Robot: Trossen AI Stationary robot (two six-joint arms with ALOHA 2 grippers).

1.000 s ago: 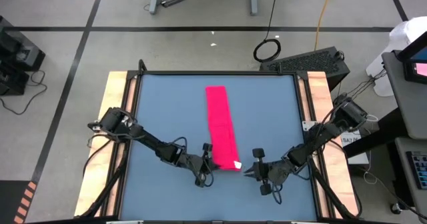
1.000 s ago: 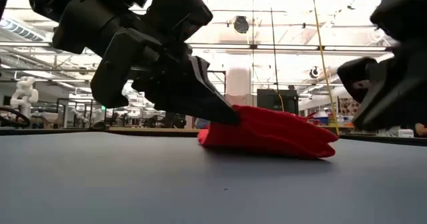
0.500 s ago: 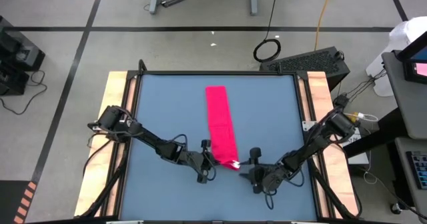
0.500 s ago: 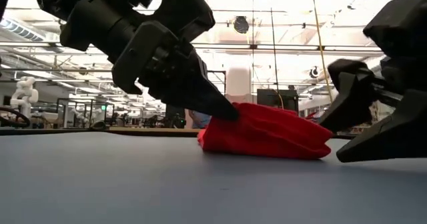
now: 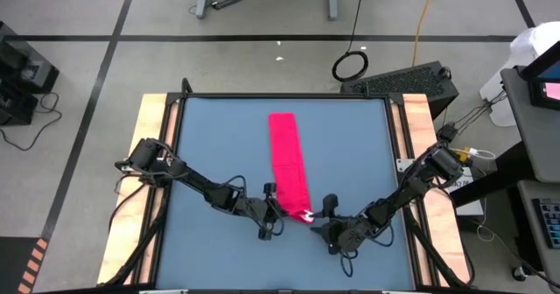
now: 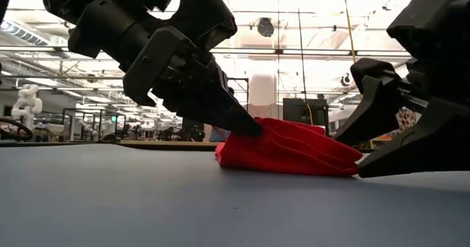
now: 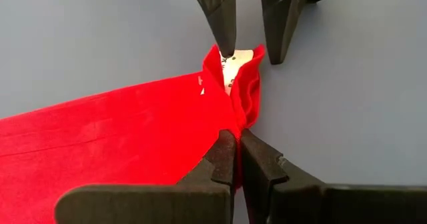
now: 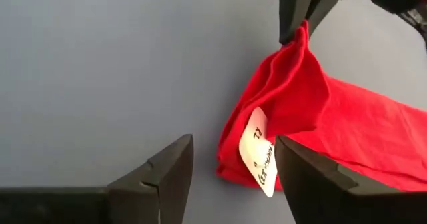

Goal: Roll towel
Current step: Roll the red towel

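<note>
The red-pink towel (image 5: 289, 158) lies as a long narrow strip running from the far side toward the near edge of the blue table. Its near end is bunched up (image 6: 290, 148) and carries the white tag (image 8: 260, 154). My left gripper (image 5: 280, 208) is shut on the near end's left corner. My right gripper (image 5: 315, 222) is open and level at the near end's right corner. Its two fingers stand on either side of the tag corner (image 7: 233, 61). My left gripper pinches the near end's left corner (image 7: 232, 121) between its two fingers, and the cloth is gathered in folds there. The fingers (image 6: 235, 118) slant down from the table's left. The corner is raised a little, and the rest of the towel lies on the table. My right gripper has one fingertip (image 7: 225, 44) at the tag; I cannot tell whether it touches.
The table top (image 5: 210, 145) is bare blue on both sides of the towel. Wooden rails (image 5: 149, 154) run along its left and right edges. Beyond the table there are floor, cables and equipment.
My right gripper has gone toward the table's left, up to the towel's near right corner, and has opened. My left gripper has kept its hold. The towel's near end has bunched a little more and its far part has stayed flat.
</note>
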